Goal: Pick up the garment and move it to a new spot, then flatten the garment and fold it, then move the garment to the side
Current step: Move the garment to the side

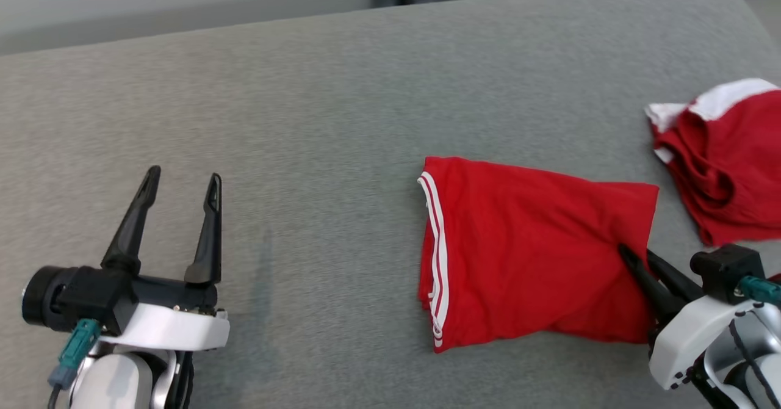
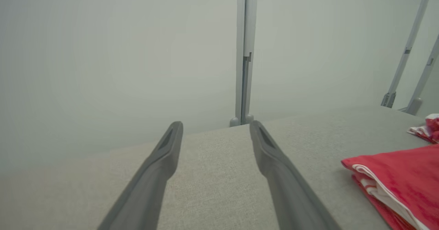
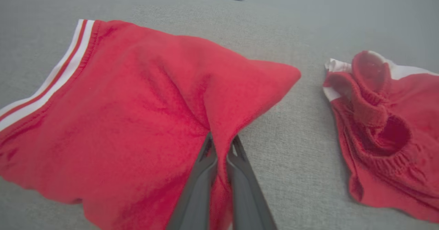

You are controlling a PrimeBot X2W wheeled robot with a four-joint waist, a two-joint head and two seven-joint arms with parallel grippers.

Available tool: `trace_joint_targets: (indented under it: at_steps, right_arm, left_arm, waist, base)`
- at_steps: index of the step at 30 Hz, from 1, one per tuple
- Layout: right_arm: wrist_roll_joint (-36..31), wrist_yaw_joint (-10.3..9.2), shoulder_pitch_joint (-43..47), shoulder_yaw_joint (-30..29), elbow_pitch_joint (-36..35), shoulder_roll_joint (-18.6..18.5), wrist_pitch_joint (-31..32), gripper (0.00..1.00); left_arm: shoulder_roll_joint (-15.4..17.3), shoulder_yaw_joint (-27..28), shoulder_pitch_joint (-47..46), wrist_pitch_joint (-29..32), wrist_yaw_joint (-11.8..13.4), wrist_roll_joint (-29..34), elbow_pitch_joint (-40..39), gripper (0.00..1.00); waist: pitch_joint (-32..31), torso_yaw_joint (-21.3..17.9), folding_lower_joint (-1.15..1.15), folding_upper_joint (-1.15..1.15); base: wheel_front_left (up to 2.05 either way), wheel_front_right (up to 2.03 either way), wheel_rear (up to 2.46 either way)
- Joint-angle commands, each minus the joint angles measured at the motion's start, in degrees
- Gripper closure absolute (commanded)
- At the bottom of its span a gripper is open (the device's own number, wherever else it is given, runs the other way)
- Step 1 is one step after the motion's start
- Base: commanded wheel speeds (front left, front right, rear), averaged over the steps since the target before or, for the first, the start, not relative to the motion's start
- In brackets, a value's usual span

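A folded red fabric garment with two white stripes along its left hem (image 1: pixel 525 256) is held with its right end raised off the grey woven fabric surface (image 1: pixel 305 122), right of centre in the head view. Its striped edge faces the middle of the frame and its plain edge faces the right.

The right gripper (image 1: pixel 634 253) comes in from the lower right corner of the head view. Its two dark fingers are pinched almost together on the garment's right edge. In the right wrist view a ridge of red cloth is caught between the fingertips (image 3: pixel 209 144), and the fabric puckers up toward them.

The left gripper (image 1: pixel 183 176) sits at the lower left of the head view, well apart from the garment. Its fingers are spread wide with nothing between them, above bare grey surface.

A second red garment with white trim, crumpled (image 1: pixel 726 159), lies at the right edge of the head view, near the folded one but not touching it. A pale grey wall with a vertical grey post (image 2: pixel 245 51) stands beyond the far edge of the surface in the left wrist view.
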Motion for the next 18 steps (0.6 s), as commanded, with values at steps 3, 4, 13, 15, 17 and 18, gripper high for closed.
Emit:
trace_joint_targets:
  at_steps: [3,4,13,15,17,18]
  right_arm:
    - [-0.50,-0.03,-2.42,0.01,-0.52,-1.61,-0.43,1.00]
    - [-0.72,-0.02,-3.20,0.03,-0.56,-2.15,-0.59,1.00]
    - [-1.20,-0.03,-16.53,0.71,2.29,-8.79,-3.54,1.00]
    - [-1.07,-0.03,-19.87,1.28,3.71,-10.70,-4.56,1.00]
    - [-0.40,-0.03,-23.10,2.10,5.62,-12.32,-5.36,1.00]
    - [-0.09,-0.03,-26.12,2.46,8.48,-14.23,-5.85,1.00]
  left_arm:
    - [1.14,0.09,-2.07,0.81,-0.24,0.63,-1.15,0.00]
    - [1.48,0.01,-2.45,1.14,-0.30,0.79,-1.34,0.00]
    - [3.48,-1.60,-7.38,4.04,-1.83,1.67,-3.08,0.00]
    - [3.78,-2.25,-8.72,4.50,-2.13,1.89,-3.28,0.00]
    - [4.09,-2.71,-9.84,4.83,-2.34,2.27,-3.42,0.00]
    - [4.19,-3.31,-10.99,4.97,-2.61,2.43,-3.34,0.00]
  waist:
    - [4.01,-7.05,0.00,0.00]
    - [4.50,-8.04,0.00,0.00]
    - [9.18,-13.12,0.00,0.00]
    - [10.29,-13.33,0.00,0.00]
    - [11.39,-13.42,0.00,0.00]
    - [12.31,-13.23,0.00,0.00]
  base:
    - [0.00,0.00,0.00]
    - [0.00,0.00,0.00]
    - [0.00,0.00,0.00]
    - [0.00,0.00,0.00]
    - [0.00,0.00,0.00]
    - [0.00,0.00,0.00]
